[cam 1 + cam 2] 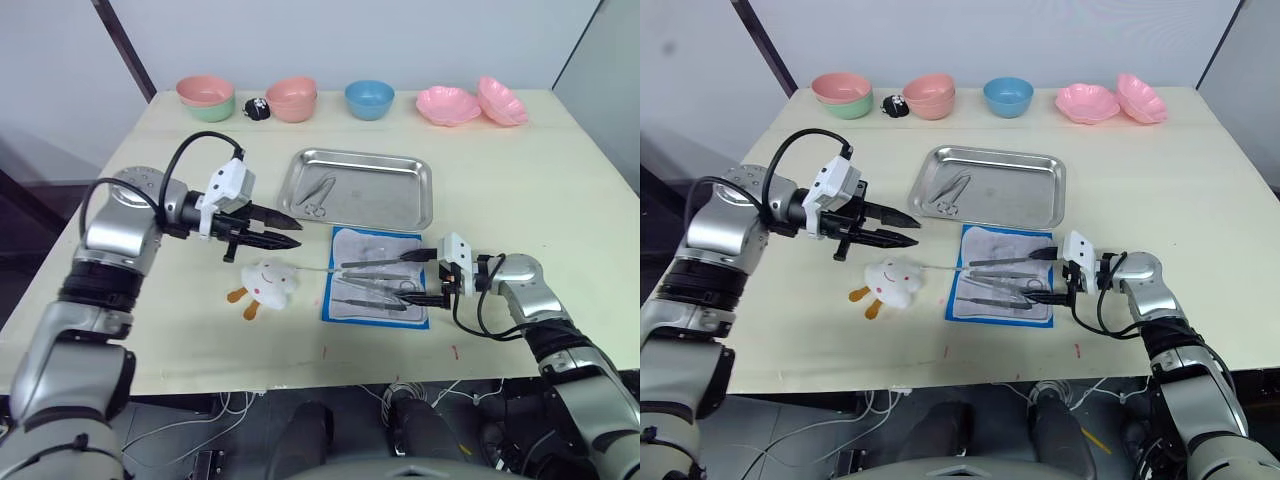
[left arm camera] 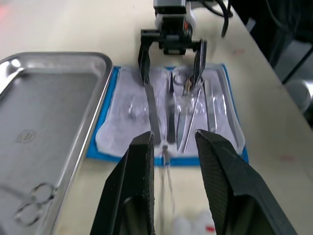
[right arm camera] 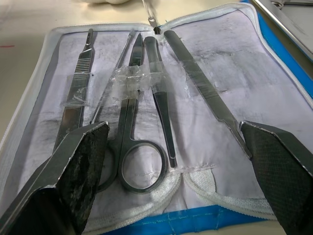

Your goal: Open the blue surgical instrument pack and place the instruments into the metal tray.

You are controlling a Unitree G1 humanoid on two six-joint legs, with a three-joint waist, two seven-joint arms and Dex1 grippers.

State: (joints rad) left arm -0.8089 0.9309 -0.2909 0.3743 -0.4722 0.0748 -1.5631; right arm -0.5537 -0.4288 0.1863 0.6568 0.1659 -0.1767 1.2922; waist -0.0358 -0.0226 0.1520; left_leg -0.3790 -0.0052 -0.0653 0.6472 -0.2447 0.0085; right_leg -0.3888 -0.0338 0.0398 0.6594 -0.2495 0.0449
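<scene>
I log the blue surgical instrument pack (image 1: pixel 378 276) lying open on the table (image 1: pixel 560 200), just in front of the metal tray (image 1: pixel 360 187). Instruments (image 3: pixel 142 112) lie inside it; one pair of scissors (image 1: pixel 318 196) sits in the tray. My right gripper (image 1: pixel 424 276) spreads wide over the pack, holding nothing. My left gripper (image 1: pixel 290 229) hovers parted, empty, above a plush toy (image 1: pixel 268 282).
</scene>
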